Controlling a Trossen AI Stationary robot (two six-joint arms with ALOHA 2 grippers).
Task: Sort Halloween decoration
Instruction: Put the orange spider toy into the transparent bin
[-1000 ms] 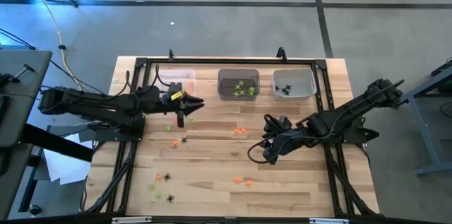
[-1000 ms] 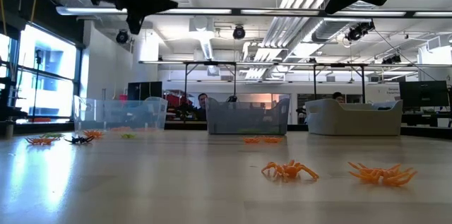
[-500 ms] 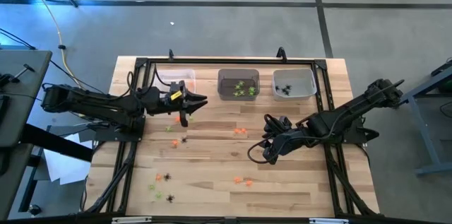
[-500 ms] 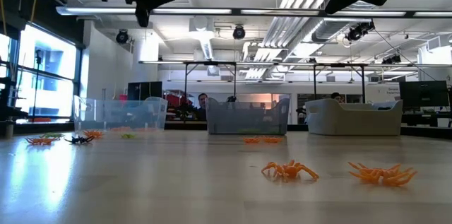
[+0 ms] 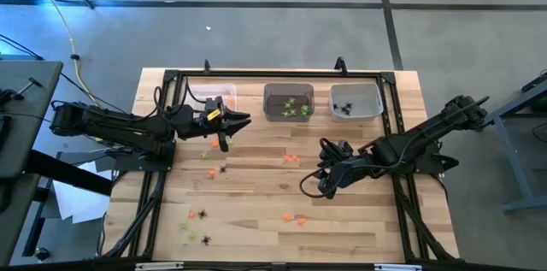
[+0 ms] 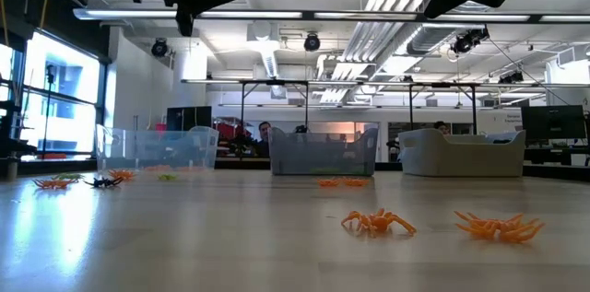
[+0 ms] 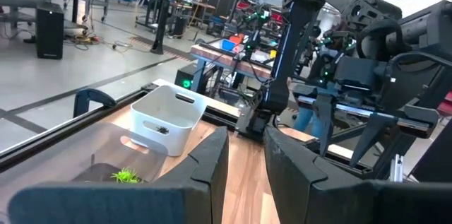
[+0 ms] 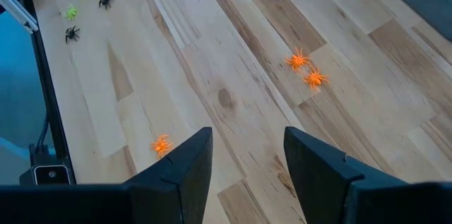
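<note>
We see the left gripper raised beside the clear bin, fingers set narrowly apart, nothing visible between them; the right gripper hangs over mid-table, fingers partly open, empty; orange spiders, black spiders and green trinkets lie scattered on the wooden table; more sit in the grey bin and white bin.

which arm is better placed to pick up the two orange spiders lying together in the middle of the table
The right. The right gripper hangs open over the table's centre, closer to the pair of tiny orange plastic spiders, which show just ahead of it. The left gripper sits farther off, near the clear translucent bin.
</note>
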